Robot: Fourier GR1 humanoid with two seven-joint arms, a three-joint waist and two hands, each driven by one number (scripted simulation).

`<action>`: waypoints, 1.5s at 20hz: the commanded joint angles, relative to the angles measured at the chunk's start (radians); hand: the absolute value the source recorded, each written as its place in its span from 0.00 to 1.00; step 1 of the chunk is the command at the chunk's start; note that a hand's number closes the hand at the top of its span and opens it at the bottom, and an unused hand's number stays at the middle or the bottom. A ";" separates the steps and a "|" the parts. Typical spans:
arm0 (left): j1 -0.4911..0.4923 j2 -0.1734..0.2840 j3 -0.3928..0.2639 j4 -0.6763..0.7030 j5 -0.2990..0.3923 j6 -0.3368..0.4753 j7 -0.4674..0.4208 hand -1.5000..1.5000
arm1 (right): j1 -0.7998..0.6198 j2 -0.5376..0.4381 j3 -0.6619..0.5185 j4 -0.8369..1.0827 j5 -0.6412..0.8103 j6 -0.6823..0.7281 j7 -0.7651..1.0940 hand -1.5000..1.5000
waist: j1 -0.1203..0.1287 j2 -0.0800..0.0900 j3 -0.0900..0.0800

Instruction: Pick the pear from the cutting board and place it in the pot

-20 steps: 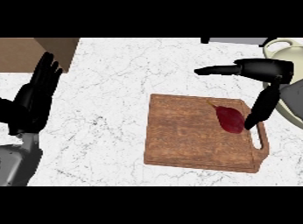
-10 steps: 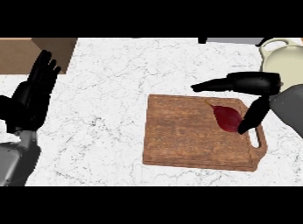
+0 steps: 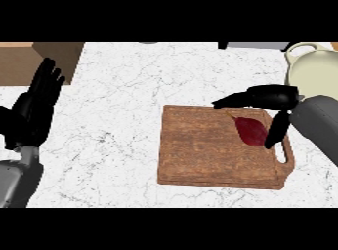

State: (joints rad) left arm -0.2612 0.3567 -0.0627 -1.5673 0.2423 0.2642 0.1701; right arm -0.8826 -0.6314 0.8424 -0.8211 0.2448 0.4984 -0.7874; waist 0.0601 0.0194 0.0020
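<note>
1. The pear (image 3: pixel 252 131), dark red, lies on the cutting board (image 3: pixel 208 151) near its far right corner.
2. The right hand (image 3: pixel 271 100) straddles the pear, fingers at the board's far edge, thumb (image 3: pixel 278 129) pointing down just right of the fruit; fingers released, not closed on it.
3. The cream pot (image 3: pixel 320 73) stands at the table's (image 3: pixel 129 97) far right corner.
4. The left hand (image 3: pixel 35 105) rests near the left edge, fingers straight and up.

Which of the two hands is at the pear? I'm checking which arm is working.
The right hand: it arches over the dark red pear on the cutting board. The left hand rests open, far across the counter.
</note>
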 commanded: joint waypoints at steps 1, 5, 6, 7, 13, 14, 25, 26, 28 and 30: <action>-0.010 0.016 0.029 -0.002 0.028 -0.028 0.010 0.50 | 0.017 0.017 0.046 0.118 0.038 0.065 -0.247 0.00 | 0.000 0.003 0.001; 0.038 -0.023 -0.011 -0.030 -0.009 0.001 -0.006 0.50 | -0.039 0.071 0.069 0.176 0.037 0.075 -0.247 0.00 | -0.006 -0.003 0.000; -0.011 -0.008 0.007 -0.014 -0.005 -0.002 0.013 0.50 | -0.054 0.094 0.078 0.205 0.044 0.060 -0.249 0.00 | -0.005 0.000 0.000; -0.002 -0.025 -0.014 -0.043 -0.040 0.041 0.032 0.50 | -0.014 0.098 0.091 0.201 0.060 0.017 -0.255 0.00 | -0.021 -0.007 0.000; -0.008 -0.016 0.023 -0.010 -0.009 -0.005 0.017 0.50 | -0.057 0.163 0.113 0.339 0.083 -0.003 -0.288 0.00 | -0.021 -0.004 -0.001; -0.011 -0.022 0.010 -0.014 -0.020 0.007 0.036 0.50 | -0.081 0.195 0.120 0.377 0.094 -0.003 -0.262 0.00 | -0.014 -0.002 0.000; 0.024 -0.040 0.009 -0.025 -0.039 0.007 0.009 0.50 | -0.033 0.222 0.171 0.350 0.122 -0.160 -0.413 1.00 | -0.023 -0.004 -0.001; 0.022 -0.026 0.012 -0.069 -0.032 0.007 0.050 0.50 | -0.068 0.194 0.164 0.370 0.113 -0.123 -0.438 1.00 | -0.012 -0.005 0.000; 0.045 -0.028 0.025 -0.025 -0.027 -0.023 -0.017 0.50 | -0.036 0.214 0.175 0.373 0.120 -0.168 -0.436 1.00 | -0.018 -0.002 -0.001; 0.063 -0.033 0.047 -0.020 -0.040 0.002 0.000 0.50 | 0.013 0.188 0.153 0.311 0.138 -0.223 -0.338 1.00 | -0.053 -0.018 -0.002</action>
State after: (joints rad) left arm -0.2247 0.3286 -0.0400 -1.6030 0.2075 0.2638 0.1855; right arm -0.9191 -0.4483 1.0095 -0.5021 0.3636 0.2534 -1.0253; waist 0.0313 0.0038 -0.0074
